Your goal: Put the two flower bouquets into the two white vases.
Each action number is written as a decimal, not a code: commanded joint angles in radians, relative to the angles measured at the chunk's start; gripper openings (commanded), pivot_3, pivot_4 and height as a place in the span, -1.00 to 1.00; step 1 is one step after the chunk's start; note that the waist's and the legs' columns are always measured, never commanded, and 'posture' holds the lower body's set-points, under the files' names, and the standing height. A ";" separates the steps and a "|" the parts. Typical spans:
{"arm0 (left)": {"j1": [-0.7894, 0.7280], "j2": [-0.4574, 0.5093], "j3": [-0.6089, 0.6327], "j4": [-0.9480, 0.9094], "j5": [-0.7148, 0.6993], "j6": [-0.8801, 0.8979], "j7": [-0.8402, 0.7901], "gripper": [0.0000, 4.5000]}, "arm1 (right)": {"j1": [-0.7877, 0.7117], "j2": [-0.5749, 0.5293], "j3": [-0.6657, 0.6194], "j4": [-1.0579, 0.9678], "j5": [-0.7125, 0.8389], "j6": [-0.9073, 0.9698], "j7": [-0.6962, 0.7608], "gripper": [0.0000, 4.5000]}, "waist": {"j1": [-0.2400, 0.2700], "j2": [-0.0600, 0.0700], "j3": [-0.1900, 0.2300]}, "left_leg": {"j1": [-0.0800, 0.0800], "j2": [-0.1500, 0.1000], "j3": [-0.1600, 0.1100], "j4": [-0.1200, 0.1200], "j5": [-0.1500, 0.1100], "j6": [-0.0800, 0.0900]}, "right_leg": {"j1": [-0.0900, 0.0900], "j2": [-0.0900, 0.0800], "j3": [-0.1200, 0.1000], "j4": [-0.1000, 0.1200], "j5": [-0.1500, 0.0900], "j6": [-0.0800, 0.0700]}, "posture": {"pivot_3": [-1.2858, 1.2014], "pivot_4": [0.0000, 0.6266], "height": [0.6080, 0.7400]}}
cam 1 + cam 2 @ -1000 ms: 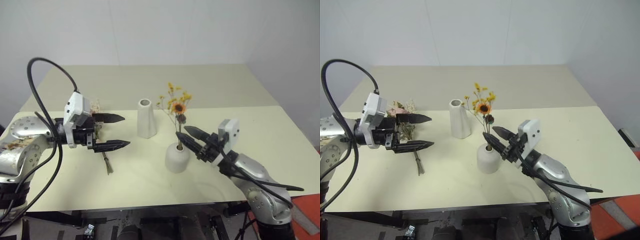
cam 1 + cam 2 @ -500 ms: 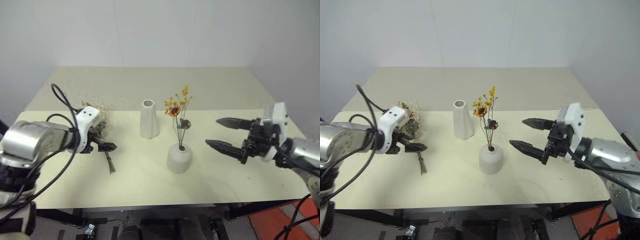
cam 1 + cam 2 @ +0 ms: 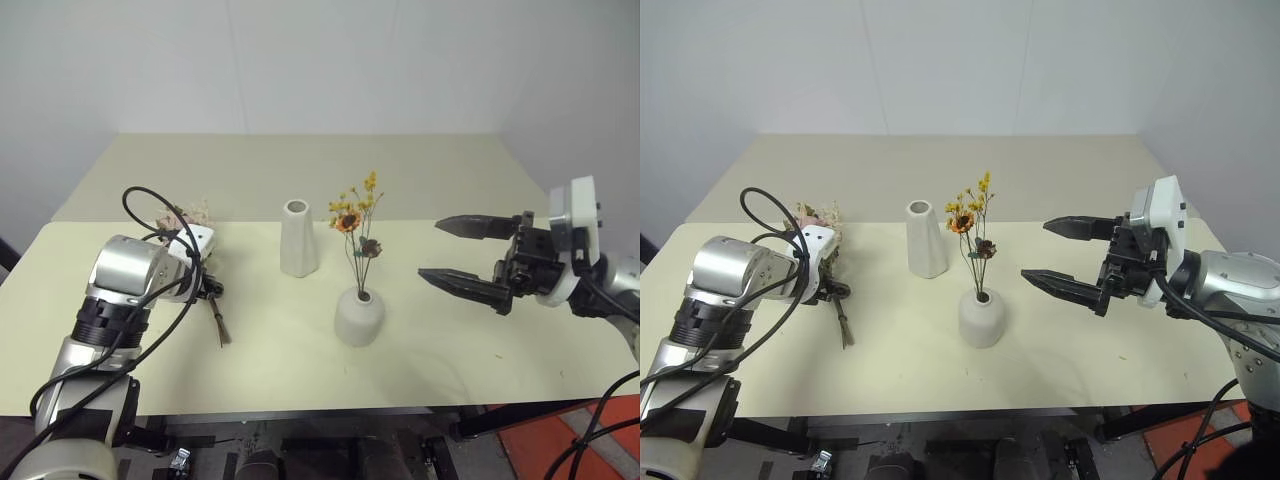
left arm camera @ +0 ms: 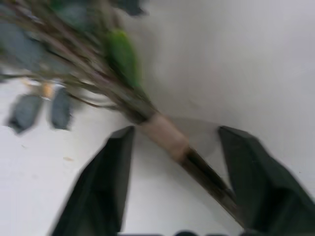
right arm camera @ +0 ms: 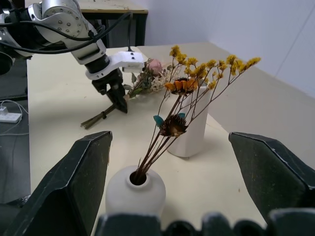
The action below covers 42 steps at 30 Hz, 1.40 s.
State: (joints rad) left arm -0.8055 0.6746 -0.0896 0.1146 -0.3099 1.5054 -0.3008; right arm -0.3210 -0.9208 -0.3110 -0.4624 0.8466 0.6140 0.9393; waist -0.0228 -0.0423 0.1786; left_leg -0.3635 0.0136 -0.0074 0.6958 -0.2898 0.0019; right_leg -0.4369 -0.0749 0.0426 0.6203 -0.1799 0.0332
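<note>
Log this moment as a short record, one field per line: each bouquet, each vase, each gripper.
yellow sprig: standing upright in the short vase
tall vase: empty, upright, behind and to the left of the short one
rose bouquet: lying on the table, stems toward the robot
left gripper: lowered over the rose bouquet, fingers either side of its wrapped stem, not yet closed on it
right gripper: open, empty, to the right of the short vase and clear of it
task state: one bouquet placed, one left
</note>
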 commanded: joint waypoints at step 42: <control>-0.393 -0.382 0.300 0.414 -0.245 -1.088 -0.512 -0.96 | 0.100 -0.077 -0.285 0.017 0.181 0.189 -0.111 1.00 | 0.017 -0.001 0.000 | -0.007 -0.001 0.001 0.004 0.000 0.001 | 0.000 -0.002 -0.001 -0.009 0.004 0.002 | 0.03 -0.52 1.00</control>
State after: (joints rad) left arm -1.1490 0.2940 0.1980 0.5248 -0.5521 0.4566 -0.8005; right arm -0.2178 -0.9940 -0.5442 -0.4200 1.0050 0.8010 0.8382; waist -0.0054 -0.0428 0.1789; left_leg -0.3709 0.0126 -0.0061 0.6994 -0.2901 0.0025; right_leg -0.4372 -0.0765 0.0421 0.6113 -0.1761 0.0352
